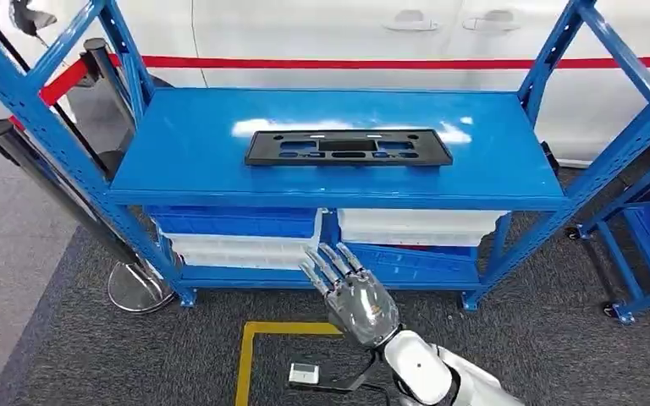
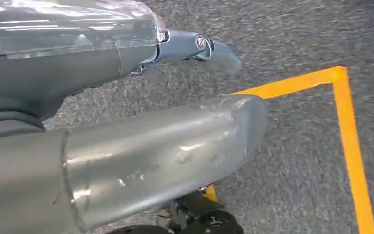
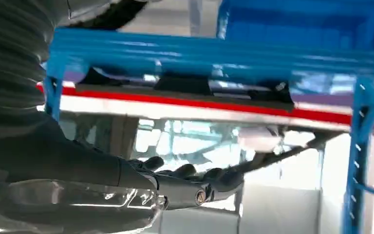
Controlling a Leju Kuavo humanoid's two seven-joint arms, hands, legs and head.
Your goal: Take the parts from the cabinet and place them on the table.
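Observation:
A flat black plastic part point(image 1: 349, 147) with several cut-outs lies in the middle of the blue cabinet's top shelf point(image 1: 178, 144). My right hand point(image 1: 351, 292) is raised in front of the cabinet, below the shelf's front edge, fingers straight and apart, holding nothing. In the right wrist view the same hand point(image 3: 185, 183) points toward the shelf, where the black part point(image 3: 182, 84) shows edge-on above the blue shelf lip. My left hand point(image 2: 165, 146) hangs over the grey carpet, fingers extended, with nothing in it.
Blue and white bins point(image 1: 237, 233) fill the lower shelf. Blue uprights point(image 1: 34, 110) frame the cabinet on both sides. A black stanchion with a round base point(image 1: 140, 288) stands at the left. Yellow floor tape point(image 1: 258, 338) marks the carpet. A blue cart point(image 1: 643, 254) stands at the right.

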